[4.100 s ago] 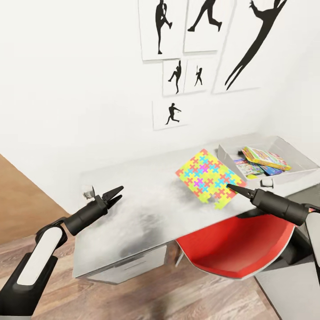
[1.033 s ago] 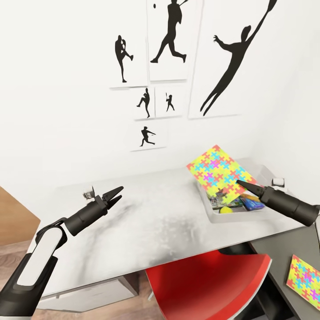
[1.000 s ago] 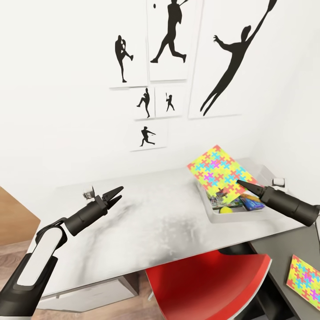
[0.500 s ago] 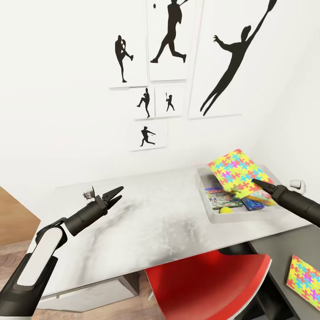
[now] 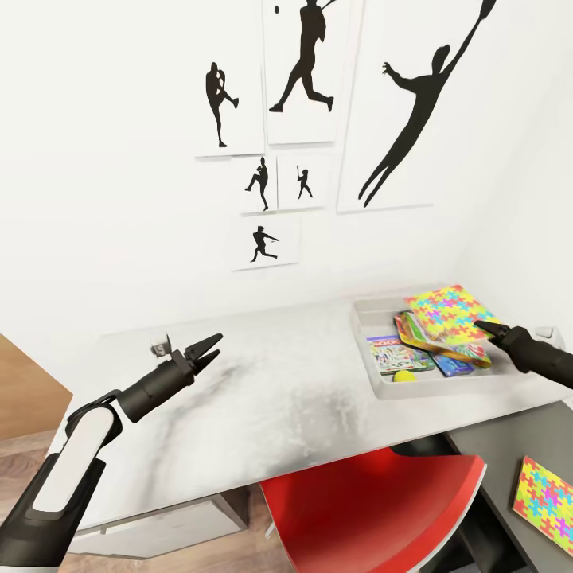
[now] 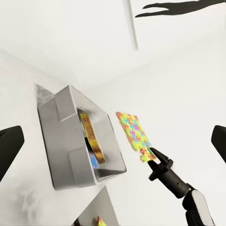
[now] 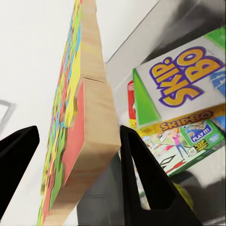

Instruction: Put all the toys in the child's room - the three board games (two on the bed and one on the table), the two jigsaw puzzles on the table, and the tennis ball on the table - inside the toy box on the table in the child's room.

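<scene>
Step in hand: I judged I was lowering one jigsaw puzzle (image 5: 447, 312) into the toy box (image 5: 368, 344), at the right middle of the head frame.

Right tool: the right tool (image 5: 483, 327) pinched the puzzle by its near edge. In the right wrist view one finger (image 7: 141, 181) lay against the bare wooden underside, the other stood off the coloured face, so the jaws looked only partly closed around the thin board.

Why held so: I kept the puzzle tilted, its far corner raised above the box's back rim, presumably so the flat square would slide in over the games and not catch on the sloping wall.

Toy box contents: the SKIP BO game (image 7: 186, 87) lay on top beneath the puzzle. A green-edged game (image 5: 390, 352) and a blue one (image 5: 455, 367) sat lower, and the tennis ball (image 5: 406, 376) rested at the near wall.

Left tool: the left tool (image 5: 208, 350) hung over the counter (image 5: 278, 398) at the lower left of the frame, jaws spread a little, holding and touching nothing. I judged it was parked clear of the work.

Remaining: the second jigsaw puzzle (image 5: 547, 493) lay flat on the dark wing of the counter, lower right corner, well apart from the box.

Other: a red chair (image 5: 374, 501) stood tucked under the counter's front edge.

Risk: I judged that letting go while tilted could leave the puzzle propped on the rim.
</scene>
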Motion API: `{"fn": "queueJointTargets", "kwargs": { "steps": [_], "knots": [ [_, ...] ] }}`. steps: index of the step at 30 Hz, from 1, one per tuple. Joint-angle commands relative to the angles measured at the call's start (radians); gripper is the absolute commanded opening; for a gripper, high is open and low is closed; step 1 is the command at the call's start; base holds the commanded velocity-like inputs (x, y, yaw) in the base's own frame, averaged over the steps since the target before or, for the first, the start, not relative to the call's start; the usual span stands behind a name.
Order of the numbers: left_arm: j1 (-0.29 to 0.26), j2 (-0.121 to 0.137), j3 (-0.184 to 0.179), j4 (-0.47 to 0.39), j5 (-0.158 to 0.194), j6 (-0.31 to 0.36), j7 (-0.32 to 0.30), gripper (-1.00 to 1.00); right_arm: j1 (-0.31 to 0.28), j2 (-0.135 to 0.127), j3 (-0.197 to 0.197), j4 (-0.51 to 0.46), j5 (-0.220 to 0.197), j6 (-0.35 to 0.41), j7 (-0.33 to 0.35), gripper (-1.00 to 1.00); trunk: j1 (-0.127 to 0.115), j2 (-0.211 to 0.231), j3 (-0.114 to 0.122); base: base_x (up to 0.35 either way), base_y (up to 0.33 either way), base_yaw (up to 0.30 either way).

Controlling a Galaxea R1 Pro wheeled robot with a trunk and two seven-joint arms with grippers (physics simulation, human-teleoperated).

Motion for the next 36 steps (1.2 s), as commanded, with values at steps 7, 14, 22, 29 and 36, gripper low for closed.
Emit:
{"fn": "queueJointTargets", "kwargs": {
  "steps": [7, 14, 22, 29, 36],
  "knots": [
    [-0.001, -0.014, -0.002, -0.002, 0.004, 0.004, 0.001, 1.0, -0.043, -0.051, -0.004, 0.106, 0.004, 0.005, 0.008, -1.0, 0.001, -0.002, -0.002, 0.0, 0.0, 0.0],
    [-0.001, -0.019, -0.002, -0.033, 0.012, 0.006, 0.012, 1.0, -0.052, -0.069, -0.005, 0.131, 0.004, 0.005, 0.007, -1.0, 0.001, -0.002, -0.003, 0.0, 0.0, 0.0],
    [-0.008, -0.061, -0.003, -0.054, 0.019, 0.019, 0.047, 1.0, -0.058, -0.075, -0.006, 0.17, 0.004, 0.005, 0.005, -1.0, 0.001, -0.002, -0.009, 0.0, 0.0, 0.0],
    [-0.01, -0.077, 0.002, -0.059, 0.022, 0.024, 0.054, 1.0, -0.133, -0.081, -0.003, 0.303, 0.006, 0.005, 0.008, -1.0, 0.001, -0.002, -0.02, 0.0, 0.0, 0.0],
    [-0.01, -0.074, 0.007, -0.06, 0.096, 0.035, 0.053, 1.0, -0.191, -0.08, 0.032, 0.377, 0.006, 0.005, 0.016, -1.0, 0.001, -0.002, -0.031, 0.0, 0.0, 0.0]
  ]
}}
